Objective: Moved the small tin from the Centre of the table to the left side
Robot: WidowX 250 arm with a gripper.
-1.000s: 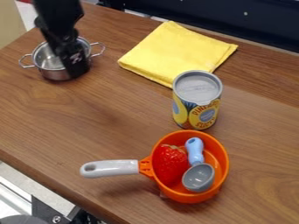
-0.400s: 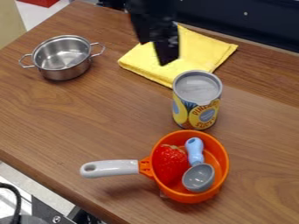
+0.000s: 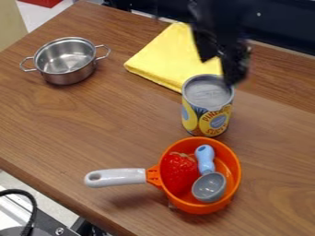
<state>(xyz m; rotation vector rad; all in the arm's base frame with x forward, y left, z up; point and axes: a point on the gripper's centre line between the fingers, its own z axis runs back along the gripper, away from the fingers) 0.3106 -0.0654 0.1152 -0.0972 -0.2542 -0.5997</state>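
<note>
The black gripper (image 3: 218,71) hangs from the top edge, right of the view's middle, above and just behind the tin. Its two fingers stand apart, with nothing seen between them. The small tin (image 3: 207,106), with a yellow pineapple label and a grey top, stands upright on the wooden table (image 3: 111,124), right of the middle. One fingertip overlaps the back right of the tin's rim in the view; whether it touches cannot be told.
A yellow folded cloth (image 3: 169,60) lies behind the tin. At the upper left stands a steel pot (image 3: 64,76) with two handles. In front of the tin, an orange pan (image 3: 197,207) holds a strawberry (image 3: 178,173) and a blue-and-grey scoop (image 3: 209,186).
The gripper has moved right, from over the steel pot, past the yellow cloth, to above the tin. The tin and other objects have stayed in place.
</note>
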